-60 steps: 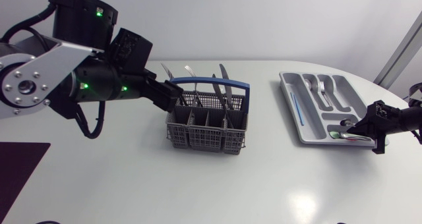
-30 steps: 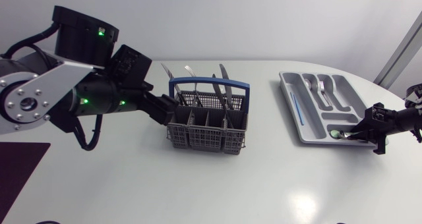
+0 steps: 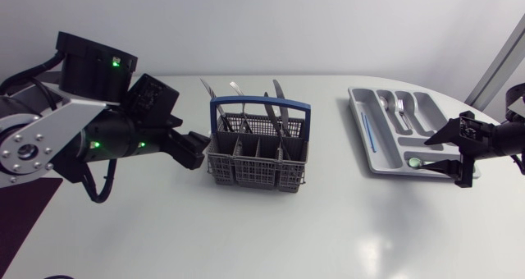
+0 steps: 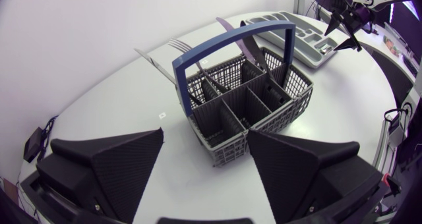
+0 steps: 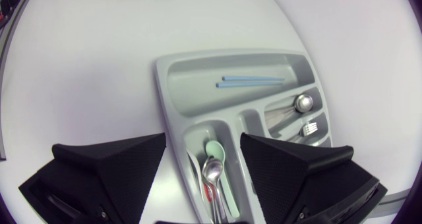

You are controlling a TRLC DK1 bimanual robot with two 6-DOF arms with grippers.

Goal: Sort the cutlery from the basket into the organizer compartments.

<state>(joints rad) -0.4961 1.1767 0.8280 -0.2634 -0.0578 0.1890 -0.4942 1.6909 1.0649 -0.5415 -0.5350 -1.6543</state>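
Observation:
The grey basket (image 3: 257, 154) with a blue handle (image 3: 261, 107) stands mid-table and holds several knives and forks (image 3: 246, 94). My left gripper (image 3: 195, 150) is open at the basket's left side; in the left wrist view the basket (image 4: 247, 105) lies just ahead of the open gripper (image 4: 204, 158). The grey organizer (image 3: 358, 123) sits to the right. Over its near end my right gripper (image 3: 440, 153) hangs open. Below the right gripper (image 5: 201, 165), a metal spoon (image 5: 212, 174) and a pale green spoon (image 5: 215, 151) lie in one compartment.
Two blue sticks (image 5: 254, 81) lie in the organizer's long side compartment. A spoon (image 5: 303, 103) and a fork (image 5: 310, 127) lie in the far slots. The table's rounded edge runs close behind the organizer (image 5: 198, 85).
My right gripper has opened, left the metal spoon in the organizer's near compartment, and drawn back slightly. My left arm has pulled back from the basket's handle toward its left side.

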